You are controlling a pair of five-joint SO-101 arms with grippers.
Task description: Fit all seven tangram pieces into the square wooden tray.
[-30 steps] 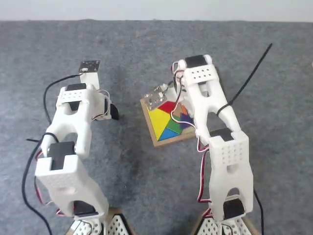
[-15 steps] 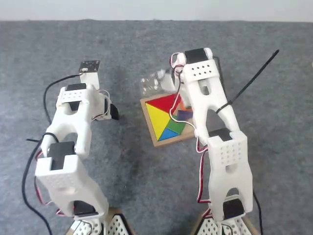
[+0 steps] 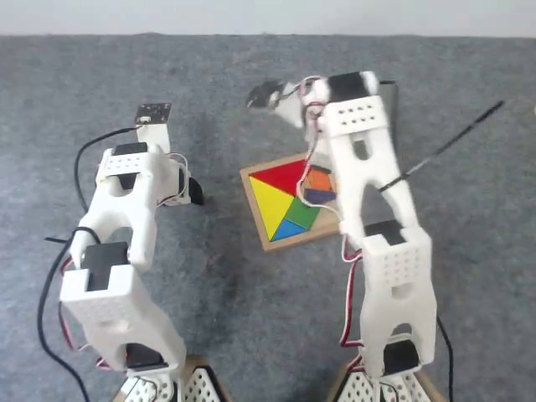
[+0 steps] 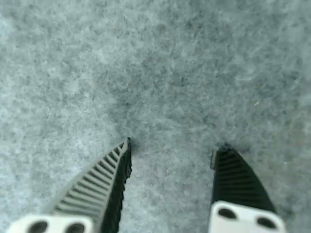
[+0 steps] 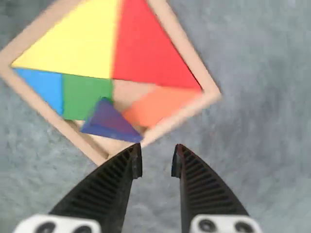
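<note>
The square wooden tray lies on the grey carpet in front of the right arm. It holds a yellow triangle, a red triangle, a blue piece, a green piece, an orange piece and a dark blue triangle. In the right wrist view the dark blue triangle lies askew, overlapping the green piece, beside a bare wood patch. My right gripper hangs above the carpet just outside the tray rim, slightly open and holding nothing. My left gripper is wide open over bare carpet.
Grey carpet covers the whole table. The left arm stands well to the left of the tray. A black cable trails off the right arm. The right gripper is raised beyond the tray's far corner.
The right gripper rose from the tray's far corner and swung away beyond it, uncovering the pieces. The left arm kept still.
</note>
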